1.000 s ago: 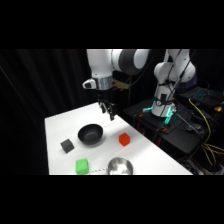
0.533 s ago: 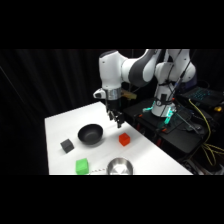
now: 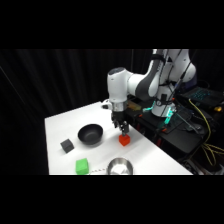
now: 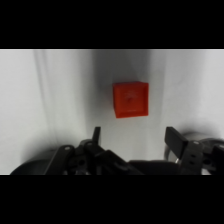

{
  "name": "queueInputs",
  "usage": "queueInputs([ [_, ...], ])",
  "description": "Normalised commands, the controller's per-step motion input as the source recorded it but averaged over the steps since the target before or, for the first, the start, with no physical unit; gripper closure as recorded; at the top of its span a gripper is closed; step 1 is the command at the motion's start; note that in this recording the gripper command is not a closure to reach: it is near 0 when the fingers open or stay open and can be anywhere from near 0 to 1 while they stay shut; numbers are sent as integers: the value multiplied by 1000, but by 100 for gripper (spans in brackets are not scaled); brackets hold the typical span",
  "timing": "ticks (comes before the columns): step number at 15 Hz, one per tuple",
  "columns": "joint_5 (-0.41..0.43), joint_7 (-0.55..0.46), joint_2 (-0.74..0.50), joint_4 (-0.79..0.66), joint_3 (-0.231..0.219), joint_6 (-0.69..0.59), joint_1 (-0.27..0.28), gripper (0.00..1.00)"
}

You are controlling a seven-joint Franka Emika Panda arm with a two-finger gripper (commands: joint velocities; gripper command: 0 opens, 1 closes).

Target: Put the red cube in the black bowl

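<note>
Below gripper [image 4: 131, 137], jaws wide apart: red cube [image 4: 130, 99], bright, square-topped, flat on table [image 4: 60, 100]; black bowl [image 3: 90, 134] left; arm's middle cropped.

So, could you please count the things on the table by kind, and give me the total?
Cubes: 3 – red cube, green cube, dark grey cube
Bowls: 2 – black bowl, silver bowl
Total: 5
</note>
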Motion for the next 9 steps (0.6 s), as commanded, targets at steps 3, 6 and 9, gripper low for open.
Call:
queueInputs([
  [3, 10, 101, 233, 57, 8, 250, 51, 0],
  [6, -11, 95, 206, 39, -13, 234, 52, 0],
  [9, 30, 33, 229, 63, 7, 177, 34, 0],
])
